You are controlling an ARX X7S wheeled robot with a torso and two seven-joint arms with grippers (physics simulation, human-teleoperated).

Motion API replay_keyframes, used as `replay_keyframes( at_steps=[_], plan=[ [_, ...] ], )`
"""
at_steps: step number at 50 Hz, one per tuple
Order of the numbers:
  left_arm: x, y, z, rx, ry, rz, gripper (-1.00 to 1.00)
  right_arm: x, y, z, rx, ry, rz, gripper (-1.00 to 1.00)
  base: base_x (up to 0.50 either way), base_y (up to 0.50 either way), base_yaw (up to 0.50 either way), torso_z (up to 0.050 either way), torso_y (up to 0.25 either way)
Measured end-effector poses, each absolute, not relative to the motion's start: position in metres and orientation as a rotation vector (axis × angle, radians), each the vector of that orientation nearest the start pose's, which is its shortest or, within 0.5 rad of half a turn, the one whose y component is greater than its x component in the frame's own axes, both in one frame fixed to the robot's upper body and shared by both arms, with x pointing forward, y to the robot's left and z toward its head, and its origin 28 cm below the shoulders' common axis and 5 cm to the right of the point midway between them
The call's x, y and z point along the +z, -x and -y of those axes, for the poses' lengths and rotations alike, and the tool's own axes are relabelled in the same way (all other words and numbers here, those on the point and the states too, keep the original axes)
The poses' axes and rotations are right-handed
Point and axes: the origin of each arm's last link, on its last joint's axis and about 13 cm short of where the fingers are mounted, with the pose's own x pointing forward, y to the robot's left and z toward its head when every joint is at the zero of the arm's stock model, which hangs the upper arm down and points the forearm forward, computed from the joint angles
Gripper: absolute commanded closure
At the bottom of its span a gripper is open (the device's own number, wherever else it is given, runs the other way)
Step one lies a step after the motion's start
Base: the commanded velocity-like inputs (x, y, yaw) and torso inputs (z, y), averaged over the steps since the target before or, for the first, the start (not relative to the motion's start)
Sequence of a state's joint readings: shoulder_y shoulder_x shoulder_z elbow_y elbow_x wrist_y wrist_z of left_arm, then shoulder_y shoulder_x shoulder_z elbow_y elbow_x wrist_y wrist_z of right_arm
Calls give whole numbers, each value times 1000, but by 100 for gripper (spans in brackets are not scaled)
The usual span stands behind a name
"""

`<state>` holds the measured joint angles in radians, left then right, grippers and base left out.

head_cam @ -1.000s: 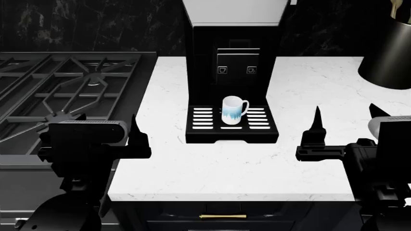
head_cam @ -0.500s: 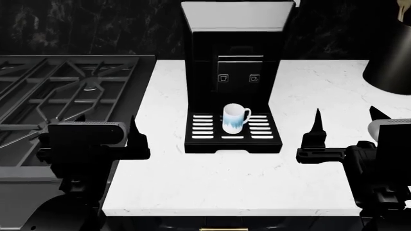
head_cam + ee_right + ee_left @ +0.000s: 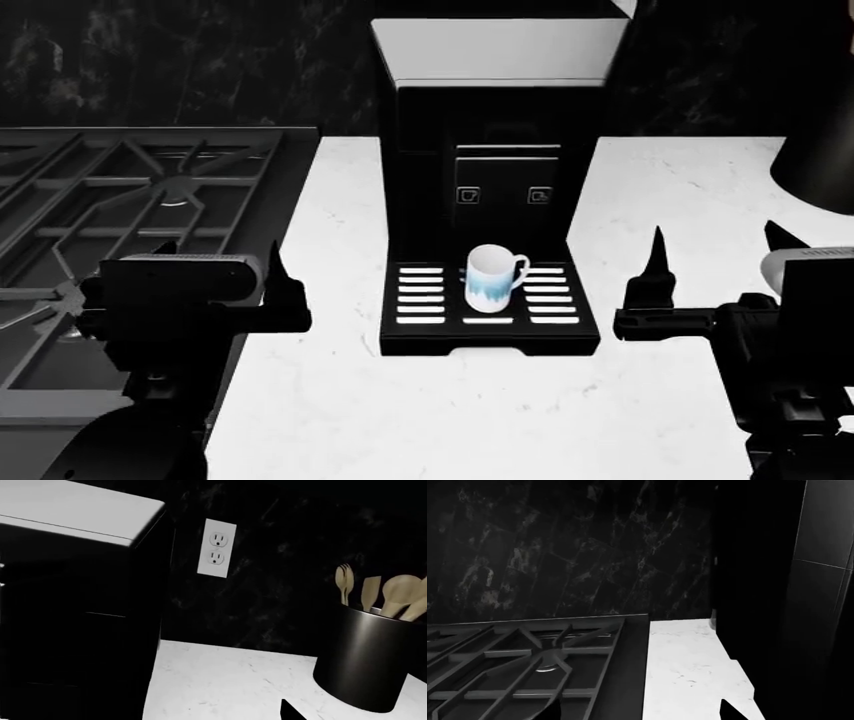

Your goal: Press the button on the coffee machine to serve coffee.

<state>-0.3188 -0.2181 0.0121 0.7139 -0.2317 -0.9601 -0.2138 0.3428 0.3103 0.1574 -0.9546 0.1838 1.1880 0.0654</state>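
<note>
The coffee machine (image 3: 494, 120) stands at the back of the white counter, black with a pale grey top. On its front are two small square buttons (image 3: 469, 196), side by side. A white and blue mug (image 3: 494, 275) sits on its slotted drip tray (image 3: 420, 298). My left gripper (image 3: 220, 255) hovers open at the counter's left edge, well short of the machine. My right gripper (image 3: 718, 245) is open to the right of the tray. The left wrist view shows the machine's black side (image 3: 774, 605). Its grey top (image 3: 73, 510) fills the right wrist view's corner.
A gas stove with black grates (image 3: 134, 200) adjoins the counter (image 3: 334, 400) on the left. A black cylinder holding wooden utensils (image 3: 363, 655) stands at the back right (image 3: 821, 160). A white wall outlet (image 3: 217, 547) is on the dark backsplash.
The head view has shifted, so the coffee machine now sits lower and larger in the frame. Both grippers hold the same places in the view, still open.
</note>
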Motion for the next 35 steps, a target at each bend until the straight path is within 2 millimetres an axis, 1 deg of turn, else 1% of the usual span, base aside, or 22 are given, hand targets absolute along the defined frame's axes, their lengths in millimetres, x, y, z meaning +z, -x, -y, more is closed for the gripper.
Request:
replay_keyframes(
  at_steps=[12,22,29,35],
  plan=[
    [161,-225,-228,70,-81,61,-100,194,-193,156,-130,191,125,-100,157,0,0,0,0],
    [161,-224,-228,70,-82,60,-100,196,-188,156,-132,193,124,-100,4,0,0,0,0],
    [161,-224,-228,69,-83,58,-100,202,-182,152,-116,208,141,-100,0,0,0,0,1],
    [161,-224,-228,69,-83,57,-100,212,-173,145,-82,237,178,-100,0,0,0,0,0]
  ],
)
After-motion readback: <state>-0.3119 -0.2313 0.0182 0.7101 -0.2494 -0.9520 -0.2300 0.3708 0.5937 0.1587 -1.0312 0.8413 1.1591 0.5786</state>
